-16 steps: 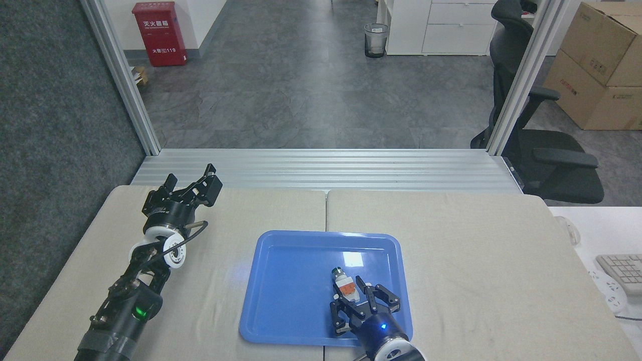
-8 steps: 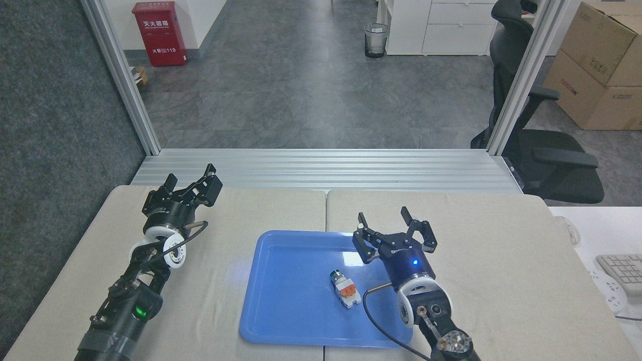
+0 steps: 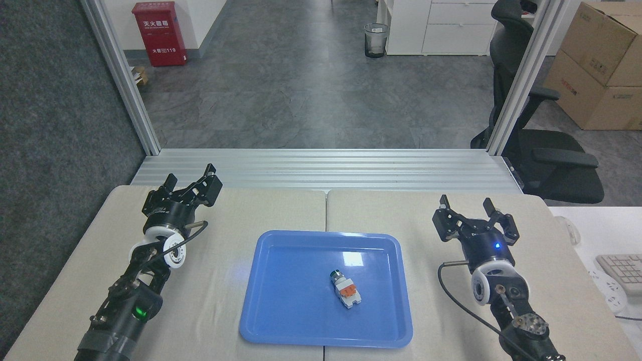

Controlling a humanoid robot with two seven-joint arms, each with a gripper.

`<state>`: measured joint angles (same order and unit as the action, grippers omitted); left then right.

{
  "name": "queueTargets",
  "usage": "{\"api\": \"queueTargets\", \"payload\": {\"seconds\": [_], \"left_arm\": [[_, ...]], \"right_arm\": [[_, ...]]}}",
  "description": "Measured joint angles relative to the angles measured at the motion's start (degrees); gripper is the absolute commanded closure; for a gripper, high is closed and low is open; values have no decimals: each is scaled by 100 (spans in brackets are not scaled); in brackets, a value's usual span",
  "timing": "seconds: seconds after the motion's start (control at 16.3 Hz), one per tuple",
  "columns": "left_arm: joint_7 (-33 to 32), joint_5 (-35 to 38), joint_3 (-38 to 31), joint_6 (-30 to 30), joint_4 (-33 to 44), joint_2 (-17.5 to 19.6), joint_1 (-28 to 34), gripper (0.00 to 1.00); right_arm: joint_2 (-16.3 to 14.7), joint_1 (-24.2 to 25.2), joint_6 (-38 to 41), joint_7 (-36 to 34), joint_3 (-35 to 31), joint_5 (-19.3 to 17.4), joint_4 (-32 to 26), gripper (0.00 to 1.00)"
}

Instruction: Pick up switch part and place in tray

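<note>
The switch part [image 3: 345,289], a white block with an orange middle and a dark silver-ringed cap, lies on its side inside the blue tray [image 3: 281,321], right of the tray's centre. My right gripper [image 3: 466,205] is open over the beige table, well to the right of the tray, with nothing between its fingers. My left gripper [image 3: 191,179] is open near the table's far left corner, away from the tray, and holds nothing.
The beige table [image 3: 210,301] ends at an aluminium ledge [image 3: 321,170] behind it. A white side table with a keyboard [image 3: 622,268] stands at the right. A black office chair [image 3: 546,155] and cardboard boxes [image 3: 602,65] are beyond the table.
My right gripper let go of the switch part in the tray, rose, and swung out to the right, clear of the tray. The switch part stays lying in the tray. The left arm is still.
</note>
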<state>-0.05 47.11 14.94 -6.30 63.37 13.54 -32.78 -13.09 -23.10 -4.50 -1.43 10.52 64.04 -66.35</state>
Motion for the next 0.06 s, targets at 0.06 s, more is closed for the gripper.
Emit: {"api": "queueTargets", "payload": {"seconds": [0.06], "left_arm": [[1, 0, 0, 0, 0, 0, 0, 0]], "right_arm": [[-81, 13, 69, 7, -55, -68, 17, 1]]}}
